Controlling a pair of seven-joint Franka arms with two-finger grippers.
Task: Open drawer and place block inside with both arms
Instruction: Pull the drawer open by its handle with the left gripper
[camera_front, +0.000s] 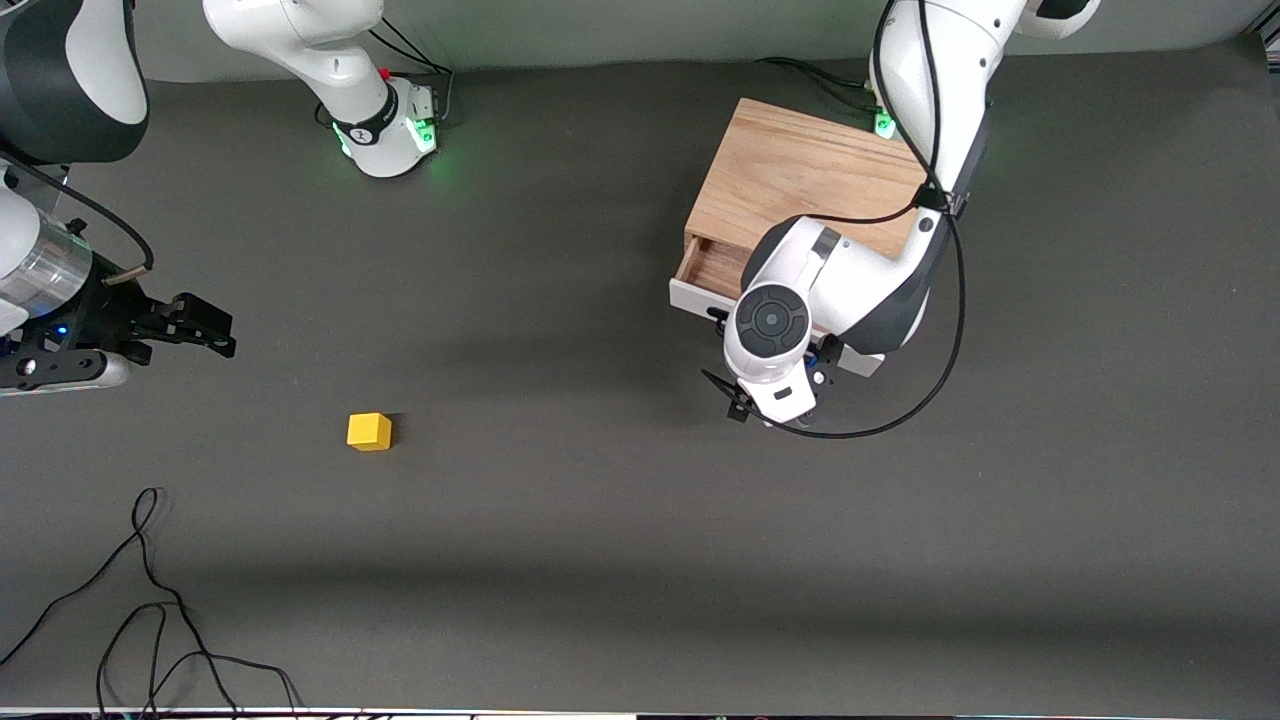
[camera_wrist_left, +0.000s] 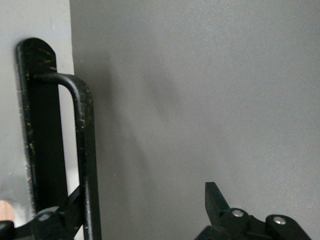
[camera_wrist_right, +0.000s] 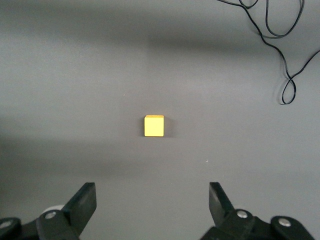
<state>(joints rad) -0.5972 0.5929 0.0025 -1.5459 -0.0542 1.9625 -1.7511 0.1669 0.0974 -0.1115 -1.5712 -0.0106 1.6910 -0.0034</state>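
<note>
Drawer (camera_front: 712, 268), slightly open at the upper right of the front view, shows brown wood inside; the left arm hides most of its white front. Left gripper (camera_wrist_left: 145, 210) spreads wide around the black wire handle (camera_wrist_left: 82, 150). Right gripper (camera_wrist_right: 150, 205) hangs open, empty, over grey matte table (camera_front: 600, 550) at the left edge; the smooth yellow block (camera_front: 369, 432) sits lower left.

Block (camera_front: 369, 431) toward right arm's end, nearer camera than drawer (camera_front: 708, 268), well apart

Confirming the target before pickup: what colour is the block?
Bright yellow block, clearest in the right wrist view.
</note>
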